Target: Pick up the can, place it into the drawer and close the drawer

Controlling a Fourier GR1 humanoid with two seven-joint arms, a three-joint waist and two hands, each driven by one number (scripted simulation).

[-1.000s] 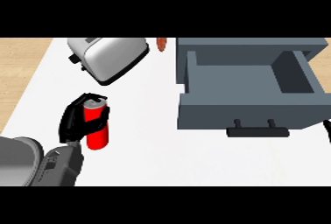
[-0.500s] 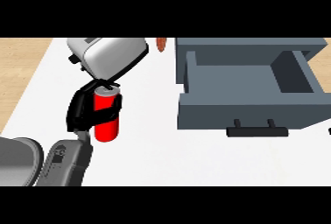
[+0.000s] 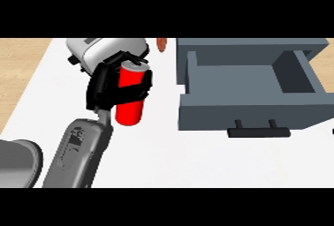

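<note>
The left hand [image 3: 108,88] is curling round the red can [image 3: 130,95], and should be carrying it clear over the open drawer [image 3: 251,117]'s near wall before lowering.

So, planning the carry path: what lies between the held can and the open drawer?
Nothing: in the head view only bare white counter separates the red can, held in the left hand, from the open drawer.

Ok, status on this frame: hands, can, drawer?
Left hand shut on the red can, left of the drawer. Right hand not in view. Drawer open, nothing seen inside. Toaster behind the can, off the path.
</note>
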